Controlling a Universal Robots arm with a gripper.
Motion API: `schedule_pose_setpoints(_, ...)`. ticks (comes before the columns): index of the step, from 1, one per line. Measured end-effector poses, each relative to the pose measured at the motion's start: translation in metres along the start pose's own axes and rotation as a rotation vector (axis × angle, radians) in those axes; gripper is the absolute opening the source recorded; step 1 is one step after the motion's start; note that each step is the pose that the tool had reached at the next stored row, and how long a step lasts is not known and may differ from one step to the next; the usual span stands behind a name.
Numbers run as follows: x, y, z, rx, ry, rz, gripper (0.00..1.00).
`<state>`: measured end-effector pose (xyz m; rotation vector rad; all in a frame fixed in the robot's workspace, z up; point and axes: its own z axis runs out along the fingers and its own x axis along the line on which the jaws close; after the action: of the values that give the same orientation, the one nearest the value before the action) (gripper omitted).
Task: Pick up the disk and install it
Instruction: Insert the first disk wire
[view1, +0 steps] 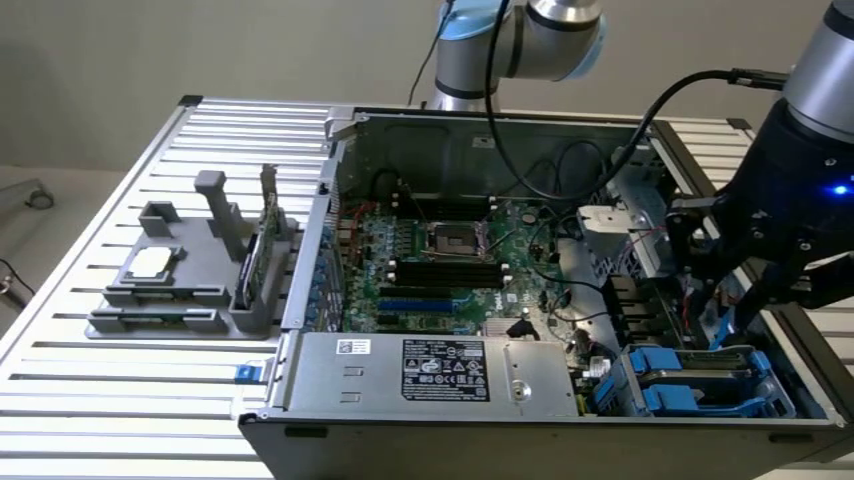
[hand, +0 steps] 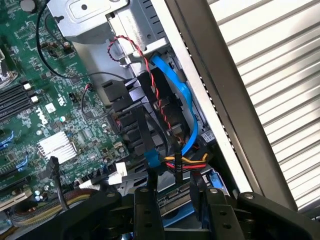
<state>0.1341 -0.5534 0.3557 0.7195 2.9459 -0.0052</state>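
Observation:
The disk (view1: 697, 366), silver-grey in a blue plastic carrier, lies in the drive bay at the front corner of the open computer case (view1: 400, 125), on the exterior view's right. My gripper (view1: 731, 335) reaches down just behind that bay from above. In the wrist view the disk (hand: 175, 198) sits between the two black fingers (hand: 147, 215), which are part open, so my gripper (hand: 180, 212) is not shut on it. The lower part of the disk is hidden by the fingers and the bay.
A bundle of blue, black, red and yellow cables (hand: 172, 135) hangs just above the bay. The motherboard (view1: 441, 260) fills the case floor, with the grey power-supply box (view1: 427, 372) at the front. A grey fixture (view1: 187, 275) stands on the slatted table.

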Motion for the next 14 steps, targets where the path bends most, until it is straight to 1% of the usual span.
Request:
schedule_pose_setpoints(4, 0.0004, 0.0007, 0.0002, 0.0026, -0.001, 0.01, 0.39)
schedule_pose_setpoints(5, 0.0005, 0.0009, 0.0002, 0.0034, -0.0014, 0.012, 0.37)
schedule_pose_setpoints(6, 0.0006, 0.0011, 0.0002, 0.0044, -0.0018, 0.014, 0.3)
schedule_pose_setpoints(7, 0.0007, 0.0012, 0.0003, 0.0052, -0.0022, 0.015, 0.3)
schedule_pose_setpoints(9, 0.0008, 0.0015, 0.0002, 0.0074, -0.0032, 0.019, 0.18)
schedule_pose_setpoints(12, 0.0012, 0.002, 0.0001, 0.0118, -0.0054, 0.024, 0.17)
schedule_pose_setpoints(14, 0.0028, 0.0023, 0.0, 0.0127, -0.0057, 0.026, 0.17)
